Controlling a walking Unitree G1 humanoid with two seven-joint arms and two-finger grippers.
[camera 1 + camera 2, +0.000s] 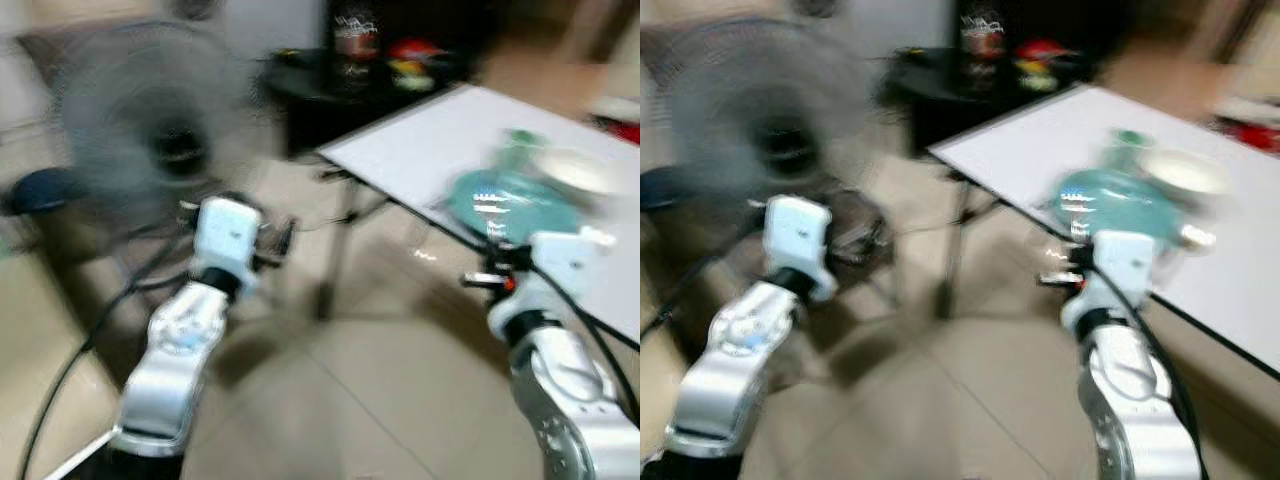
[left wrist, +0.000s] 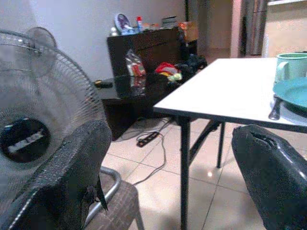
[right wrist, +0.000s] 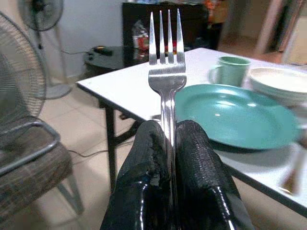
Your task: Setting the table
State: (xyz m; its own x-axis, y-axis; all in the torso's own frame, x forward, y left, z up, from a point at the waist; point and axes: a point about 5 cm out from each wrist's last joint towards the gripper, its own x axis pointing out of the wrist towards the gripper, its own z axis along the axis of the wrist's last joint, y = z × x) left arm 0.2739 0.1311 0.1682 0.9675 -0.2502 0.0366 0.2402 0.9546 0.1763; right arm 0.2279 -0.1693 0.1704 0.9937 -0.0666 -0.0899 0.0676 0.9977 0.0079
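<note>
Room: tiled floor (image 1: 380,400) of a home, with a dark cabinet (image 2: 148,45) at 12 o'clock against the far wall; both head views are blurred.
Fan: a standing fan (image 1: 150,120) fills 10 o'clock, its grille close to the left arm.
Chair: a woven seat on a metal frame (image 3: 29,158) sits low beside the fan.
Left gripper: the left gripper (image 2: 168,177) is raised at about 9 o'clock over the floor, its fingers (image 2: 72,167) spread wide with nothing between them.
Worktop: a white folding worktop (image 1: 430,140) runs from 12 toward 3 o'clock, its near corner pointing at the robot.
Right gripper: the right gripper (image 3: 169,158) is near the worktop's front edge at about 3 o'clock, fingers pinching a fork.
Fork: the fork (image 3: 166,62) points level out of the fingertips, tines forward, clamped by its handle and not yet on the worktop.
Setting: a teal plate (image 3: 235,115) lies near the front edge, with a green mug (image 3: 232,69) and a white bowl (image 3: 278,81) behind it.
Risk: judged from here, the fork is held by a thin handle only, so it could twist or slip when lowered; coming in low, the tines or wrist could knock the plate or catch the worktop edge.
Unclear: a utensil (image 2: 275,108) beside the plate is too blurred to name; items on the cabinet cannot be read; the bowl is cut off at the frame edge.
</note>
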